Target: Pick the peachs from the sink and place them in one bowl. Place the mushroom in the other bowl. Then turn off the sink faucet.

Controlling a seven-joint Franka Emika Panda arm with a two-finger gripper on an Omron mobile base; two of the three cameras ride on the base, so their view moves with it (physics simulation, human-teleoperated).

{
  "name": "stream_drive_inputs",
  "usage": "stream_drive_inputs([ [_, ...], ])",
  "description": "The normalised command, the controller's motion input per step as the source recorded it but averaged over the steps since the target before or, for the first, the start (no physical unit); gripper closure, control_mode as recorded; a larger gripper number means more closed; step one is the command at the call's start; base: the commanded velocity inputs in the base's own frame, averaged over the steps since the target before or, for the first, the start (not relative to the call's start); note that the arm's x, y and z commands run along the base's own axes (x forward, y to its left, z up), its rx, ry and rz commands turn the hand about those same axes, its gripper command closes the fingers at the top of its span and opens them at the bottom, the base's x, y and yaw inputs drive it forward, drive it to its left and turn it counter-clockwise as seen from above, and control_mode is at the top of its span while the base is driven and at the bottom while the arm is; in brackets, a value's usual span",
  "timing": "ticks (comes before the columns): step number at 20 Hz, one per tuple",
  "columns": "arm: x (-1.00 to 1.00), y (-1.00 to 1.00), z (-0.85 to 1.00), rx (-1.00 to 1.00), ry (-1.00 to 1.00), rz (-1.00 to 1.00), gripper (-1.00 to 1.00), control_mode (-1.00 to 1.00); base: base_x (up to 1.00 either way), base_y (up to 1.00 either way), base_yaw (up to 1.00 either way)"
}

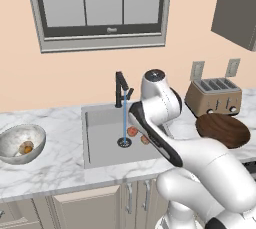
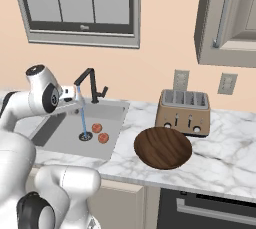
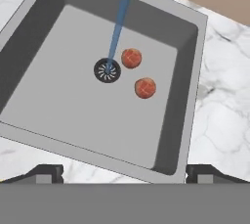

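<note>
Far left of the left base view: the mushroom [image 1: 26,147] already lies in the speckled bowl [image 1: 11,143] on the counter [image 1: 55,165].

Centre: water runs from the faucet [image 1: 121,88] onto the drain [image 3: 107,70]. Two peaches [image 3: 131,57] [image 3: 145,87] lie in the sink [image 3: 63,96], just right of the drain.

The tool [image 3: 124,173] hovers above the basin, jaws wide, holding nothing.

Right: the wooden bowl [image 2: 163,147] stands empty beside the toaster [image 2: 183,112].

Current step, as judged: peach pickup. Next move: descend, centre on one peach, close.

Two red-orange peaches [image 3: 131,57] [image 3: 145,87] are seen in the grey sink [image 3: 58,96]; white grey-veined marble is shown on the counter [image 3: 224,110]; a dark brown wooden bowl [image 2: 163,147].
</note>
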Motion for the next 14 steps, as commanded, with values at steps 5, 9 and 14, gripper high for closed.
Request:
stream_drive_inputs([
  [5, 0.13, -0.51, -0.17, 0.01, 0.13, 0.05, -1.0, -1.0, 0.0, 0.0, 0.0],
  [9, 0.07, -0.27, -0.38, 0.0, 0.16, 0.06, -1.0, -1.0, 0.0, 0.0, 0.0],
  [14, 0.12, -0.05, -0.53, 0.0, 0.09, 0.04, -1.0, -1.0, 0.0, 0.0, 0.0],
])
